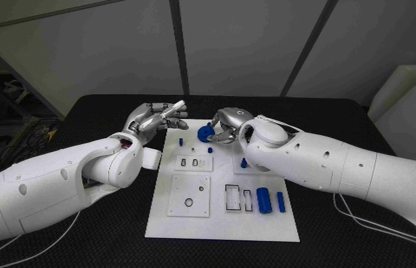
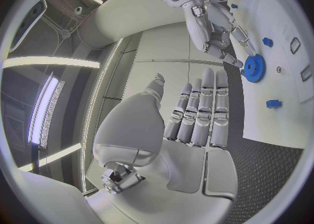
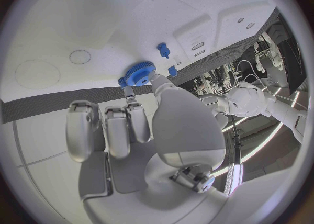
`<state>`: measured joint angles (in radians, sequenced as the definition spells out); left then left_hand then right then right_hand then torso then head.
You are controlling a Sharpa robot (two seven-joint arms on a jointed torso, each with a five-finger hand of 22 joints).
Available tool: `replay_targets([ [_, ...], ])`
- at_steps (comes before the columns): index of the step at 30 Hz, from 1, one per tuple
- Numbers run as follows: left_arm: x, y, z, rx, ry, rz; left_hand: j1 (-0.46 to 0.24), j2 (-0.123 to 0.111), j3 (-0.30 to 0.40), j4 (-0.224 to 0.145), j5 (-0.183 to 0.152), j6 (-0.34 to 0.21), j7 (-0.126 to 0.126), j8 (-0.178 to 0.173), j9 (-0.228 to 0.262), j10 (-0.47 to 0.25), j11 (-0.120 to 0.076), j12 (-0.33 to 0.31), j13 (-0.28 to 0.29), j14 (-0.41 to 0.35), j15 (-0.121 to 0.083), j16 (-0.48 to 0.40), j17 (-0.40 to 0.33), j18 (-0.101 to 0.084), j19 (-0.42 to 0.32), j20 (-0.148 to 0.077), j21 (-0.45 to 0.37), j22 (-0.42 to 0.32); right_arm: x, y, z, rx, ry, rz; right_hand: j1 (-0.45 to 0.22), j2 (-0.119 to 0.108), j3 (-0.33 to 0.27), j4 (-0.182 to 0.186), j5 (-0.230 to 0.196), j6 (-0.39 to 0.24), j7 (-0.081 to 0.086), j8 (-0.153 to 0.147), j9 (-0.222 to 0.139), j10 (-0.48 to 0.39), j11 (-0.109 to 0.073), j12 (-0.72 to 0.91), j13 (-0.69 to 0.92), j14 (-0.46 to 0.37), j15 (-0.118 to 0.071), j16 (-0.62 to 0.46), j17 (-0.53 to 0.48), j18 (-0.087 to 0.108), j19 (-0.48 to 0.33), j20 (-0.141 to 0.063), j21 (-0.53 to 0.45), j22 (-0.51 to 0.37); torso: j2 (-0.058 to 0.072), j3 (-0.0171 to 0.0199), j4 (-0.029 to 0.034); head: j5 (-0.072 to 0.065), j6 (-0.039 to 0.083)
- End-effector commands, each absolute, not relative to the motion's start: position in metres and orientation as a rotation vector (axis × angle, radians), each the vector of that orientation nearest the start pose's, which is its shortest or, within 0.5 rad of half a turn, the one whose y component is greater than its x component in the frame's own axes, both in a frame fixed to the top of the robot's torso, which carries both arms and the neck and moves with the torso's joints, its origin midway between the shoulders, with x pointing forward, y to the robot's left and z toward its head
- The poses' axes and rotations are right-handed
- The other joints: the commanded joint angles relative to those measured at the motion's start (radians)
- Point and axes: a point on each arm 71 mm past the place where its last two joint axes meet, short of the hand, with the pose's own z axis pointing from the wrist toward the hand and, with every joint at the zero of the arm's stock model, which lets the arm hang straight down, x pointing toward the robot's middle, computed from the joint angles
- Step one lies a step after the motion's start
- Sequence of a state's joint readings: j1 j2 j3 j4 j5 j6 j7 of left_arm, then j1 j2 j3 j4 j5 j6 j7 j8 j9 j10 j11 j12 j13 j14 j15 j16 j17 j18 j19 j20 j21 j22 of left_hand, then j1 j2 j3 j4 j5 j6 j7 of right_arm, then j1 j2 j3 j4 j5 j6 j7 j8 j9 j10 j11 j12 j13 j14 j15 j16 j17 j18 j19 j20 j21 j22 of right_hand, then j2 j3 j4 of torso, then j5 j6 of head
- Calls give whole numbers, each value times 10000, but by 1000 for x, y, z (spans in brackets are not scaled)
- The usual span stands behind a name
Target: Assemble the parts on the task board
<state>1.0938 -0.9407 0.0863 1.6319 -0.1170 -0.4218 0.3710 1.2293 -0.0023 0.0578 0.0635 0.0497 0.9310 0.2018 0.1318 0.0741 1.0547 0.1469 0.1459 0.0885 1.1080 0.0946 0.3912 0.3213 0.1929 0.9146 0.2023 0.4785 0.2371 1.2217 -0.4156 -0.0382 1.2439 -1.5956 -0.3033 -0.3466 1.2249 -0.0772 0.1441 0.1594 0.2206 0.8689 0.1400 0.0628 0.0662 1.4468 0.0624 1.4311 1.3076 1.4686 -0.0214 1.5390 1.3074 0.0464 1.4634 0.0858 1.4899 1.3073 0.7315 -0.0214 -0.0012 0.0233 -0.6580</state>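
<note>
While the right hand point(image 1: 227, 125) pinches the blue gear point(image 1: 205, 133) by its rim, I read this as the gear-seating step: gear is at the far end of the task board point(image 1: 223, 226), just under the fingertips, and is held up above the board surface. It's not yet on its post, nor resting there. In the right wrist view the gear point(image 3: 136, 72) sits right at the fingertips point(image 3: 130, 94), thumb on one side, another finger on the other; the remaining fingers are loosely curled, not on anything.

Left hand point(image 1: 156, 119) is spread, fingers straight and holding nothing, hovering just beside the right hand off the board's far-left corner. Not touching the gear.

Other parts: two small blue pegs point(image 3: 163, 49) stand just beyond the gear from the right hand; two blue cylinders point(image 1: 264, 200) lie well back toward the robot, on the near side of the right forearm.

Next move, my call: press the gear down square onto its seat, then release. Needs alignment first; a tilted gear will bind.
</note>
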Motion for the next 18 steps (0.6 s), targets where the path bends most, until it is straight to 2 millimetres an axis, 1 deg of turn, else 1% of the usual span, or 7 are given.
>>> replay_targets([
  [1, 469, 230, -170, -10741, 13525, -14734, 16, 112, -50, -11, -2, 36, 49, -46, -16, 18, 35, -49, -13, -68, -7, 31, 10, -138, -55, -3, 32, 9, 525, -61, -186, -2105, 16781, 5369, -153, 42, -7, 118, -31, -171, -23, -27, -15, -41, -40, -25, 1023, 885, -33, 36, 2004, -94, 184, 3, 38, 895, 2, -1, 26, -27, -1],
  [7, 469, 231, -170, -10744, 13523, -14724, 16, 112, -50, -11, -2, 36, 49, -46, -16, 18, 35, -49, -13, -68, -7, 31, 10, -138, -55, -3, 32, 9, 526, -62, -189, -2142, 17077, 5228, -218, 153, -8, 225, 9, -252, -81, -18, -11, -29, -89, -14, 1041, 887, -84, 39, 2013, -94, 185, -37, 38, 899, 3, -10, 15, -10, -20],
  [15, 469, 232, -170, -10750, 13512, -14696, 16, 112, -50, -11, -2, 36, 49, -46, -16, 18, 35, -49, -13, -68, -7, 31, 10, -138, -55, -3, 32, 9, 529, -66, -191, -2073, 17231, 5040, -192, 223, 11, 250, 120, -123, -133, 11, 9, 4, -141, 17, 1080, 891, -140, 46, 2029, -97, 194, -88, 45, 917, 0, -4, 9, -11, -24],
  [18, 469, 232, -170, -10752, 13507, -14685, 16, 112, -50, -11, -2, 36, 49, -46, -16, 18, 35, -49, -13, -68, -7, 31, 10, -138, -55, -3, 32, 9, 528, -68, -190, -2011, 17211, 5010, -182, 241, 15, 255, 158, -67, -138, 26, 19, 16, -147, 28, 1095, 893, -153, 51, 2040, -100, 200, -104, 49, 929, -3, 0, 17, 0, -42],
])
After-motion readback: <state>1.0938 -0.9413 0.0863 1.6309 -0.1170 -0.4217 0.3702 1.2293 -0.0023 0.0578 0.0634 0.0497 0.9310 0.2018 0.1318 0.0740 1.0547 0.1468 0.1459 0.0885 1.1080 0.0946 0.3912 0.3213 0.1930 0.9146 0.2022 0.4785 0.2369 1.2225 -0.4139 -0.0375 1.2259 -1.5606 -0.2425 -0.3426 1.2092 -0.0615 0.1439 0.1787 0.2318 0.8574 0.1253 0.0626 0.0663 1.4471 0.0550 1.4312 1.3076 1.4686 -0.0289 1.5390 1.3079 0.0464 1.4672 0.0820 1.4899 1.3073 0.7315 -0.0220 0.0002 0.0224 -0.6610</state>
